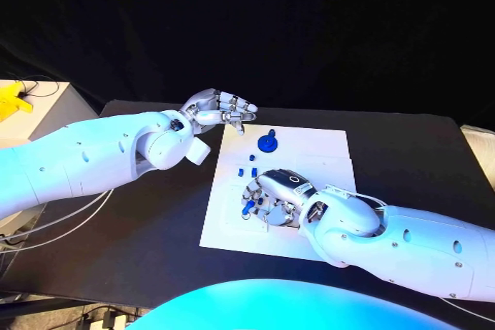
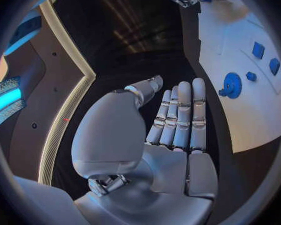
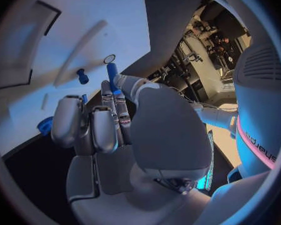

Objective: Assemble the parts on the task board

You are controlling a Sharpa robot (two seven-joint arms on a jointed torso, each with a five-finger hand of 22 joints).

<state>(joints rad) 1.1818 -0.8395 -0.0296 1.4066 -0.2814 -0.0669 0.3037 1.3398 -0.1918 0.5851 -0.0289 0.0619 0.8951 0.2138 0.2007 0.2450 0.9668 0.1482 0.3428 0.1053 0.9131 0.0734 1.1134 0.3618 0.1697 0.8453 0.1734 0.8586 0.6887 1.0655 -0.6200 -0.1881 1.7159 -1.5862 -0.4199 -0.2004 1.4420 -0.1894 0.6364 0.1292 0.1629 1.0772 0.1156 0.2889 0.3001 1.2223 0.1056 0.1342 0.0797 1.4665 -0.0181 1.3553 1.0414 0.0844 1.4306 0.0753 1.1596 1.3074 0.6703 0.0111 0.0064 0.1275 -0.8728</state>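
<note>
The white task board [image 1: 315, 154] lies in the middle of the black table. My right hand [image 1: 277, 194] rests low over its near left part and pinches a slim blue peg [image 1: 249, 207] between thumb and fingers; the right wrist view has the peg [image 3: 112, 77] upright next to a small round hole [image 3: 109, 59]. A short blue part [image 3: 83, 76] stands close by. A blue round gear [image 1: 268, 143] sits at the board's far side, with small blue pieces [image 1: 249, 172] between it and my right hand. My left hand [image 1: 219, 108] hovers beyond the board's far left corner, fingers straight and holding nothing [image 2: 178, 120].
The left wrist view shows the gear [image 2: 232, 85] and two small blue blocks [image 2: 258, 50] on the board. A pale side table with a yellow object [image 1: 13, 97] stands at the far left. Cables [image 1: 62, 215] hang off the table's left edge.
</note>
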